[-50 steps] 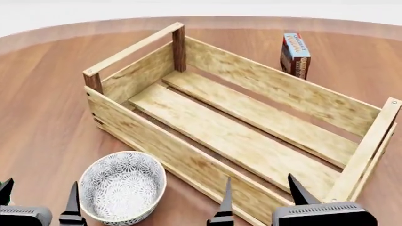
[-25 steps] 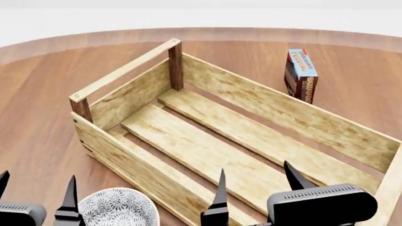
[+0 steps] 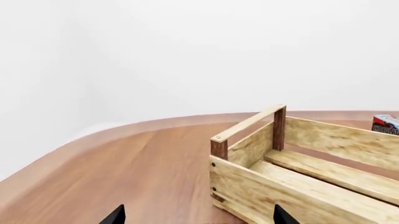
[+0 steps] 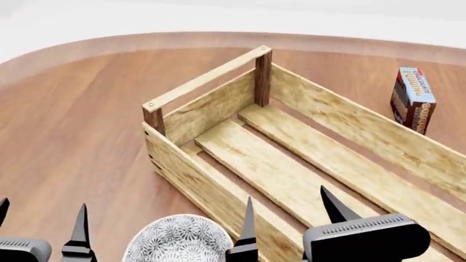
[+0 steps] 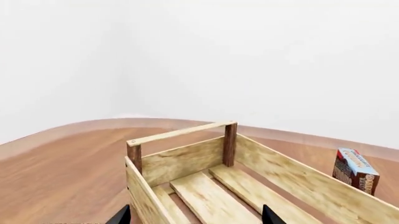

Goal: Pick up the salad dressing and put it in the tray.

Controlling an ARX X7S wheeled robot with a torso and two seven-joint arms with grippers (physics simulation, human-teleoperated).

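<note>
The tray (image 4: 218, 82) is a light-wood slatted crate with dark corner posts, lying empty across the middle and right of the head view. It also shows in the left wrist view (image 3: 311, 140) and the right wrist view (image 5: 187, 158). The salad dressing is out of view in every frame. My left gripper (image 4: 40, 229) is open and empty at the bottom left. My right gripper (image 4: 287, 218) is open and empty over the crate's near wall. Only the fingertips show in the left wrist view (image 3: 115, 215) and the right wrist view (image 5: 268, 215).
A white-grey floral bowl (image 4: 178, 240) sits at the bottom edge between my grippers, beside the crate's near wall. A small upright red-blue carton (image 4: 413, 98) stands behind the crate at the right, also in the right wrist view (image 5: 355, 170). The round table's edge (image 4: 109, 41) curves along the back.
The head view has swung left: the crate, carton and bowl have shifted right in the picture. Both grippers stay open at the bottom edge.
</note>
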